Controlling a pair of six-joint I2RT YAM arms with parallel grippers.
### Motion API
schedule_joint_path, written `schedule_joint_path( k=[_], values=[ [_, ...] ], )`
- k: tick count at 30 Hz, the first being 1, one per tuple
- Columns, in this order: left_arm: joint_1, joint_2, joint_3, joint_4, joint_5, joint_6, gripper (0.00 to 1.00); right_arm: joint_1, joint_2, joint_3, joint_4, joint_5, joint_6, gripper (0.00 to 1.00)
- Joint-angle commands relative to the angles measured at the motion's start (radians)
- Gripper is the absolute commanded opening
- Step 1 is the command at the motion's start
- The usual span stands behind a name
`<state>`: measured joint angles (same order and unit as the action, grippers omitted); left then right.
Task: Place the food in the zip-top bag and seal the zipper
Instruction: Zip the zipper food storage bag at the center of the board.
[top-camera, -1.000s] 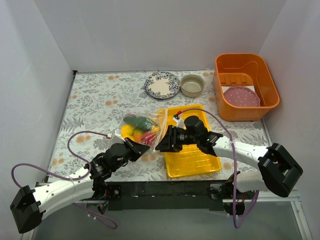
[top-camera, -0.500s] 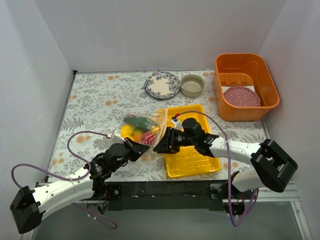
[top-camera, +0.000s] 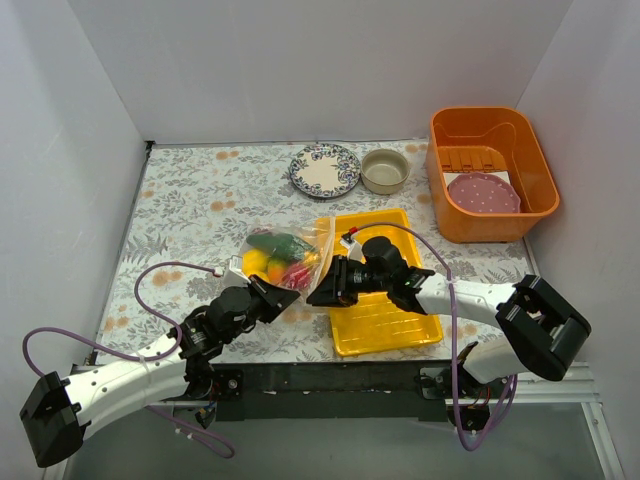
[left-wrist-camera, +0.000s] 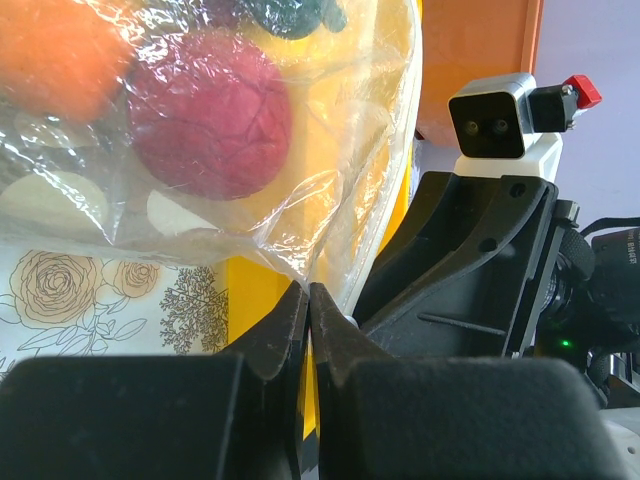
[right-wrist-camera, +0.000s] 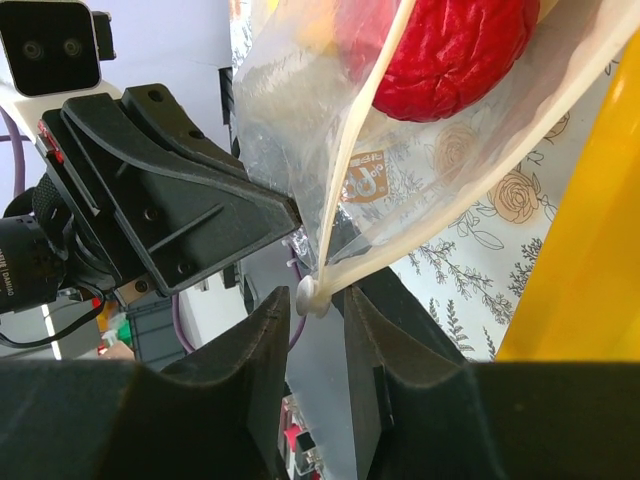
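Note:
The zip-top bag (top-camera: 283, 262) lies on the floral table left of the yellow tray, with the food (top-camera: 275, 258) inside: red, yellow, orange and green pieces. In the left wrist view a red fruit (left-wrist-camera: 210, 115) and an orange piece (left-wrist-camera: 60, 50) show through the plastic. My left gripper (left-wrist-camera: 308, 288) is shut on the bag's near corner (top-camera: 292, 296). My right gripper (right-wrist-camera: 317, 295) is open, with its jaws on either side of the white slider (right-wrist-camera: 312, 296) at the end of the zipper (right-wrist-camera: 365, 130). A red fruit (right-wrist-camera: 440, 40) lies behind the strip.
The yellow ribbed tray (top-camera: 385, 312) lies under my right arm. An orange basket (top-camera: 545, 180) holding a pink plate (top-camera: 483, 192) stands at the back right. A patterned plate (top-camera: 325, 170) and a beige bowl (top-camera: 385, 170) sit at the back.
My right gripper has slid a little left, closer to the bag's near corner and my left gripper. The left arm and the bag have stayed put.

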<state>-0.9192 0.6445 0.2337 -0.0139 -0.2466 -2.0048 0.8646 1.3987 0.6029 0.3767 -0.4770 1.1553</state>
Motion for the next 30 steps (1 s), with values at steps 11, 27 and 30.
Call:
schedule_joint_path(
  k=[11, 27, 30],
  values=[
    [-0.001, -0.006, 0.026, 0.035, 0.001, -0.028, 0.0, 0.005, 0.023, 0.011, 0.073, -0.002, -0.008, 0.25],
    [-0.003, -0.023, -0.014, 0.077, 0.044, -0.063, 0.31, 0.004, -0.01, -0.083, 0.274, 0.046, 0.086, 0.12],
    [-0.001, -0.017, -0.022, 0.089, 0.058, -0.069, 0.33, 0.005, -0.004, -0.081, 0.291, 0.044, 0.09, 0.11]
  ],
)
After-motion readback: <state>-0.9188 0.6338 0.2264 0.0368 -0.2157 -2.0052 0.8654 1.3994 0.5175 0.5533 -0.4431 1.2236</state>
